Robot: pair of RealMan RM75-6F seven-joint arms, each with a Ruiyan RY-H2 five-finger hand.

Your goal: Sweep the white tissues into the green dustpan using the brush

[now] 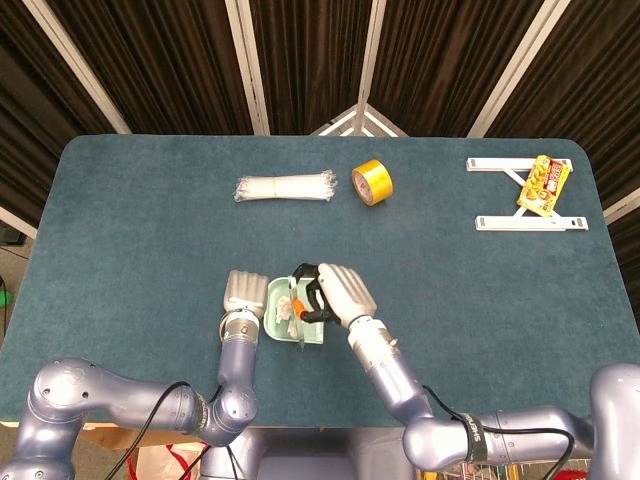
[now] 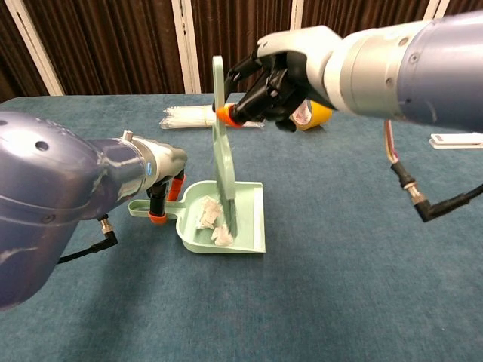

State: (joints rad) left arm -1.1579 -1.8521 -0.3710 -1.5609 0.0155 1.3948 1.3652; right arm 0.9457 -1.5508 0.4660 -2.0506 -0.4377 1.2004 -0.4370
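Near the worktop's [image 1: 120,230] middle, the left robot hand [image 1: 244,292] grips the green dustpan's [image 2: 249,226] handle to steady it. The right robot hand [image 2: 275,75] clasps the brush [image 2: 222,162] upright, bristles inside, penning the white tissues [image 2: 210,224] in the pan.

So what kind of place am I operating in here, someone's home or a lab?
Most likely a lab or test cell, not a home: a table covered in blue-green felt, dark curtains with white framing behind it, and unrelated props laid out, such as a yellow tape roll and a bundle of white zip ties.
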